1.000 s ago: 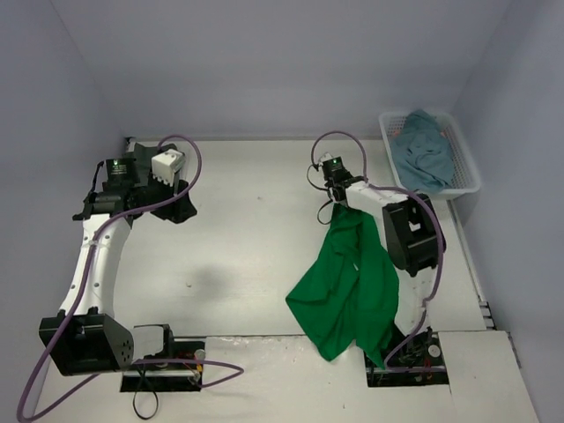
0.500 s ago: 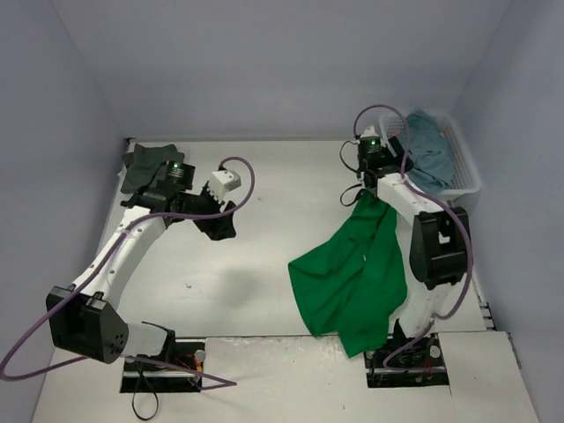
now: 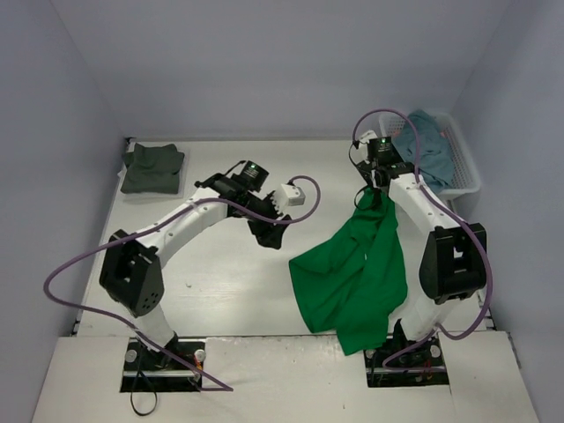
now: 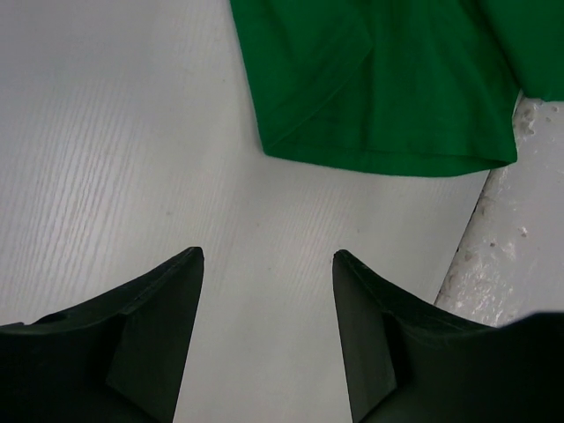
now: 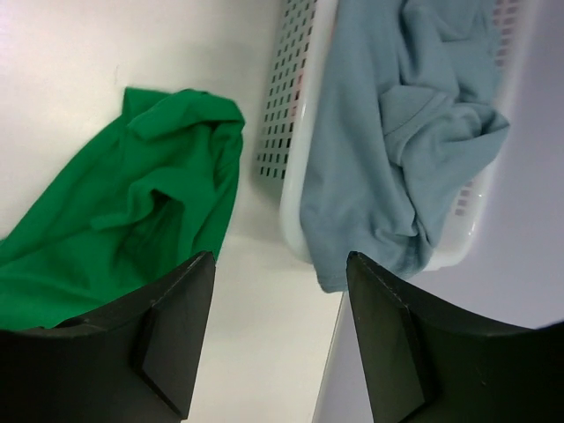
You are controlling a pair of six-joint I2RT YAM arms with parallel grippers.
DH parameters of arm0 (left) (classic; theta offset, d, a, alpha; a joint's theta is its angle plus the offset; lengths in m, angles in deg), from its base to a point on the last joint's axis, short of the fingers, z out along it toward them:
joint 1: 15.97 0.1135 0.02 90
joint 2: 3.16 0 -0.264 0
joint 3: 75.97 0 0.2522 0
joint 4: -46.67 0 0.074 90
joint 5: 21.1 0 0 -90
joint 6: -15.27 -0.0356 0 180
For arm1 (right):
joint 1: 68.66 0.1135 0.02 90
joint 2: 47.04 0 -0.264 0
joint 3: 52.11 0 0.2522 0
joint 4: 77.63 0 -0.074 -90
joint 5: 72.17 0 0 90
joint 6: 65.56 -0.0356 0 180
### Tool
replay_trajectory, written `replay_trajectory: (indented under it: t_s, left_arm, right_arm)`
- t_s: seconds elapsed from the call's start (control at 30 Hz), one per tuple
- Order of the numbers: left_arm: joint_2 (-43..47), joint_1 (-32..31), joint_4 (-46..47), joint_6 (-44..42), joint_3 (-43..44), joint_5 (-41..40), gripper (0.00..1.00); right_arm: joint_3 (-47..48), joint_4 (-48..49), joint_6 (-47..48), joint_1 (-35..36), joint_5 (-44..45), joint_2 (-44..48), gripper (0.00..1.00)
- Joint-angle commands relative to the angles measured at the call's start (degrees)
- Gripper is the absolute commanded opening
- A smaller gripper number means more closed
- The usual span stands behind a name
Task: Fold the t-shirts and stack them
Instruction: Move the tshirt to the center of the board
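**Both claws open and empty; three t-shirts on view**

The bright green cloth t-shirt [image 3: 352, 273] is found loosely spread and creased on the right half of the white surface [image 3: 220, 291], one end bunched just below the right claw [image 3: 374, 182] and the other reaching the near edge by the right arm's base.

The right claw is seen with its fingers held apart and nothing between them. In the right wrist view, the green cloth lies to the left and the white plastic mesh basket [image 5: 286, 132] to the right.

The teal-blue cloth t-shirt [image 5: 397, 132] is heaped in that basket at the far right corner, with one part draped over its rim.

The dark grey-green t-shirt [image 3: 152, 167] is recorded folded flat at the far left corner.

The left claw [image 4: 267, 291] is held above bare surface near the middle, fingers apart and empty, the green hem ahead of it and untouched.
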Motion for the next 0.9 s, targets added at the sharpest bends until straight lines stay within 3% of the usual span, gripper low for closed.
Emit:
replay_trajectory:
  t_s: [0.0,0.13,0.33,0.63,0.87]
  left_arm:
    - [-2.24,-3.46,3.35,0.58,5.45,1.47,0.55]
    - [-5.76,-6.45,13.51,2.25,5.55,0.96,0.55]
    - [-9.71,-9.52,26.8,9.99,5.71,-0.28,0.55]
    - [-20.08,-14.54,29.9,16.05,12.92,-0.11,0.55]
    - [-24.31,-17.44,28.67,17.64,16.79,0.16,0.54]
  right_arm:
    - [0.68,-2.04,-0.98,0.04,-3.84,2.31,0.58]
    - [0.68,-2.13,-2.29,-1.01,-2.89,3.19,0.58]
    - [4.45,-4.5,-8.62,-10.05,-4.64,2.83,0.57]
    - [5.07,-6.35,-13.89,-20.33,-10.79,4.15,0.57]
    - [4.11,-6.44,-13.72,-22.19,-12.81,3.98,0.57]
